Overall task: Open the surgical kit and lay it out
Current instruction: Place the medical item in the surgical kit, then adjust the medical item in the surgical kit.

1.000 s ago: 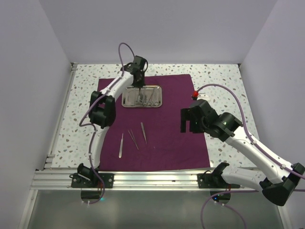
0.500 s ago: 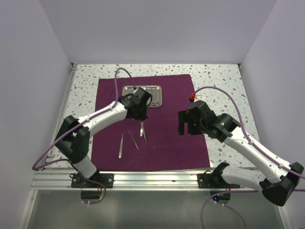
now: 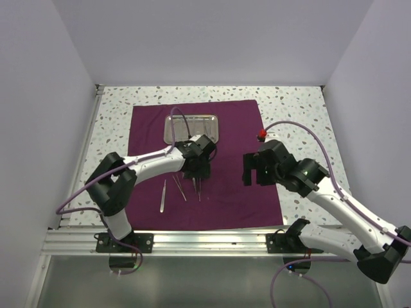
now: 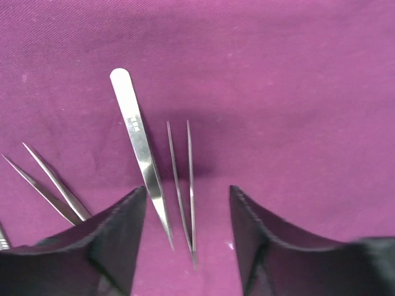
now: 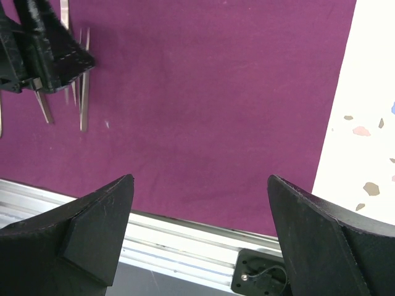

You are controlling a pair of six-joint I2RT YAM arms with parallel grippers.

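Note:
The surgical kit's maroon cloth (image 3: 237,186) lies spread flat on the table. Its steel tray (image 3: 191,128) sits near the cloth's far edge. Three thin silver tweezers lie side by side on the cloth: one (image 3: 163,196) at the left, one (image 3: 180,187) in the middle, one (image 3: 197,187) at the right. My left gripper (image 3: 196,172) (image 4: 188,246) hovers low over the right-hand tweezers (image 4: 182,179), jaws apart and touching nothing, beside a flat-handled pair (image 4: 139,142). My right gripper (image 3: 253,170) (image 5: 199,179) hangs open and empty over bare cloth (image 5: 216,92).
The speckled white tabletop (image 3: 302,109) borders the cloth. An aluminium rail (image 5: 173,246) runs along the near edge, where the arm bases sit. Pale grey walls enclose the left, right and back. In the right wrist view, the left gripper (image 5: 43,49) shows at the upper left.
My left arm came back from the tray to the near middle of the cloth, and its jaws opened, leaving a pair of tweezers beside the others. The right arm barely shifted.

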